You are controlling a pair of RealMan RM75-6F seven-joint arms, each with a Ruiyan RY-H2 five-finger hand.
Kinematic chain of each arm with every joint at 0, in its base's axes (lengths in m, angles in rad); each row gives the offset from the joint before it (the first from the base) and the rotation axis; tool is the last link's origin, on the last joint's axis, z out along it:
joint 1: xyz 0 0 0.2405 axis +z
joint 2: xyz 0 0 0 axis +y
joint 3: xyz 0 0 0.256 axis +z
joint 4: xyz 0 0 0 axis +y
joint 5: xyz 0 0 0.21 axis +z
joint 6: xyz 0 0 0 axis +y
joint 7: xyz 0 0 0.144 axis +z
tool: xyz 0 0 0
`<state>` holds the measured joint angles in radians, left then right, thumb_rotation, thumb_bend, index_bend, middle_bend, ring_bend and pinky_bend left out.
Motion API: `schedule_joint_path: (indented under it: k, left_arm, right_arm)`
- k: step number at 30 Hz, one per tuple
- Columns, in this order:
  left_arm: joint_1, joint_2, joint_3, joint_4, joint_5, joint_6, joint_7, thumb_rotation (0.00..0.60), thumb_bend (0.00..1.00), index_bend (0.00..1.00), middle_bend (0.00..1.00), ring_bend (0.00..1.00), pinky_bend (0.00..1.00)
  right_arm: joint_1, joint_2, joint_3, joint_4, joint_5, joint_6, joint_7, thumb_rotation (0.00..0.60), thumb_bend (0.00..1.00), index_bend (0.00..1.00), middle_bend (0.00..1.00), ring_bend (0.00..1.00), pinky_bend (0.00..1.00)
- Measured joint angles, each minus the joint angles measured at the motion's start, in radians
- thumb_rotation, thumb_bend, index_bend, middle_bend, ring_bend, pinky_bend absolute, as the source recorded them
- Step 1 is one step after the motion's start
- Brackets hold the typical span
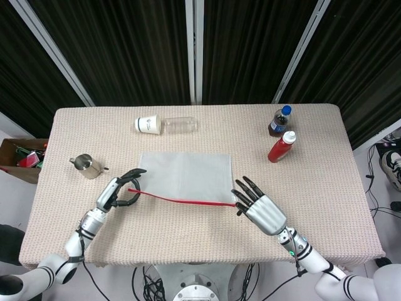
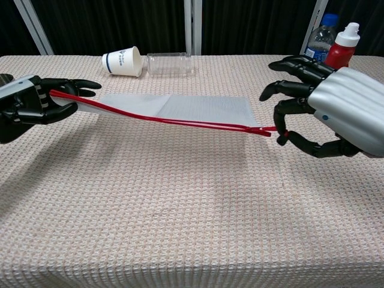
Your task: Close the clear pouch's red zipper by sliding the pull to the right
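The clear pouch (image 1: 185,174) is held up by its zipper edge mid-table, and its red zipper (image 1: 182,198) runs along the near edge. My left hand (image 1: 118,192) grips the zipper's left end and holds it a little above the cloth (image 2: 30,102). My right hand (image 1: 258,208) is at the zipper's right end. Its thumb and a finger pinch the red pull (image 2: 278,130) while its other fingers spread (image 2: 327,108). In the chest view the zipper (image 2: 168,120) stretches taut between the two hands.
A paper cup (image 1: 147,124) and a clear jar (image 1: 180,125) lie on their sides at the back. A metal cup (image 1: 88,166) stands at the left. A cola bottle (image 1: 280,120) and a red sauce bottle (image 1: 281,147) stand at the back right. A cardboard box (image 1: 19,157) sits off the table's left edge.
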<state>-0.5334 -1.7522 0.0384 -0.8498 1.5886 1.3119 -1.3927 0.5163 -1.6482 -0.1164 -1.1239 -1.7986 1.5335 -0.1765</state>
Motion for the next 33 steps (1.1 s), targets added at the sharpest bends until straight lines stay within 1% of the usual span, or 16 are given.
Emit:
schedule_joint_path:
  k: [7, 8, 9, 10, 11, 12, 13, 14, 15, 16, 18, 21, 24, 28, 31, 33]
  left_arm:
    - [0.009, -0.002, -0.003, -0.003, -0.001, -0.004, 0.031, 0.6, 0.48, 0.64, 0.19, 0.13, 0.16]
    - [0.01, -0.002, -0.003, -0.004, 0.0, -0.004, 0.04, 0.6, 0.48, 0.64, 0.19, 0.13, 0.16]
    - [0.01, -0.002, -0.003, -0.004, 0.001, -0.004, 0.052, 0.6, 0.48, 0.62, 0.19, 0.13, 0.16]
    - [0.011, -0.002, -0.003, -0.004, 0.002, -0.003, 0.072, 0.6, 0.48, 0.58, 0.19, 0.13, 0.16]
    - [0.012, -0.002, -0.002, -0.004, 0.004, -0.003, 0.093, 0.6, 0.48, 0.55, 0.19, 0.13, 0.16]
    - [0.012, -0.001, 0.0, -0.004, 0.006, -0.004, 0.119, 0.6, 0.46, 0.46, 0.18, 0.13, 0.16]
    - [0.012, 0.002, 0.003, -0.005, 0.009, -0.006, 0.162, 0.6, 0.43, 0.41, 0.17, 0.13, 0.16]
    - [0.013, 0.005, 0.005, -0.007, 0.01, -0.009, 0.202, 0.6, 0.38, 0.34, 0.16, 0.13, 0.16]
    - [0.013, 0.009, 0.007, -0.01, 0.011, -0.013, 0.247, 0.6, 0.32, 0.29, 0.14, 0.13, 0.16]
    - [0.014, 0.015, 0.009, -0.018, 0.011, -0.018, 0.317, 0.6, 0.28, 0.25, 0.13, 0.12, 0.16]
    - [0.016, 0.029, 0.01, -0.037, 0.009, -0.028, 0.441, 0.6, 0.22, 0.22, 0.12, 0.12, 0.16]
    - [0.026, 0.065, 0.007, -0.097, -0.009, -0.039, 0.687, 0.6, 0.17, 0.21, 0.12, 0.12, 0.15]
    - [0.045, 0.122, -0.002, -0.198, -0.041, -0.04, 0.949, 0.6, 0.17, 0.21, 0.12, 0.12, 0.15]
    - [0.098, 0.25, -0.017, -0.397, -0.102, -0.01, 1.269, 0.6, 0.17, 0.21, 0.12, 0.12, 0.15]
    - [0.168, 0.366, -0.027, -0.539, -0.154, 0.055, 1.421, 0.6, 0.17, 0.21, 0.12, 0.12, 0.15]
    - [0.221, 0.42, -0.031, -0.591, -0.182, 0.108, 1.465, 0.6, 0.17, 0.21, 0.12, 0.12, 0.15]
  right_arm:
    - [-0.027, 0.018, 0.007, 0.012, 0.009, 0.001, 0.034, 0.6, 0.48, 1.0, 0.22, 0.0, 0.0]
    - [-0.027, 0.019, 0.009, 0.01, 0.009, -0.002, 0.04, 0.6, 0.47, 0.97, 0.21, 0.0, 0.0]
    - [-0.028, 0.021, 0.009, 0.007, 0.01, -0.007, 0.043, 0.6, 0.44, 0.9, 0.19, 0.0, 0.0]
    - [-0.028, 0.026, 0.01, -0.001, 0.014, -0.018, 0.044, 0.6, 0.39, 0.78, 0.15, 0.0, 0.0]
    - [-0.029, 0.03, 0.01, -0.01, 0.018, -0.03, 0.042, 0.6, 0.31, 0.61, 0.11, 0.0, 0.0]
    - [-0.029, 0.037, 0.01, -0.023, 0.023, -0.043, 0.039, 0.6, 0.25, 0.43, 0.08, 0.0, 0.0]
    - [-0.029, 0.046, 0.01, -0.044, 0.033, -0.064, 0.033, 0.6, 0.21, 0.31, 0.06, 0.0, 0.0]
    - [-0.028, 0.055, 0.01, -0.065, 0.041, -0.08, 0.028, 0.6, 0.16, 0.13, 0.02, 0.0, 0.0]
    - [-0.028, 0.066, 0.011, -0.088, 0.051, -0.098, 0.023, 0.6, 0.14, 0.04, 0.01, 0.0, 0.0]
    - [-0.027, 0.082, 0.013, -0.123, 0.066, -0.12, 0.015, 0.6, 0.12, 0.01, 0.0, 0.0, 0.0]
    - [-0.026, 0.111, 0.02, -0.183, 0.092, -0.152, 0.0, 0.6, 0.09, 0.0, 0.0, 0.0, 0.0]
    - [-0.027, 0.176, 0.034, -0.287, 0.13, -0.185, -0.023, 0.6, 0.09, 0.0, 0.0, 0.0, 0.0]
    - [-0.041, 0.254, 0.049, -0.37, 0.156, -0.186, -0.041, 0.6, 0.11, 0.0, 0.05, 0.0, 0.03]
    - [-0.096, 0.324, 0.063, -0.434, 0.181, -0.119, -0.059, 0.6, 0.15, 0.0, 0.1, 0.0, 0.06]
    - [-0.161, 0.372, 0.066, -0.467, 0.203, -0.042, -0.058, 0.6, 0.17, 0.0, 0.11, 0.0, 0.07]
    - [-0.206, 0.404, 0.065, -0.486, 0.22, 0.0, -0.045, 0.6, 0.18, 0.0, 0.09, 0.0, 0.06]
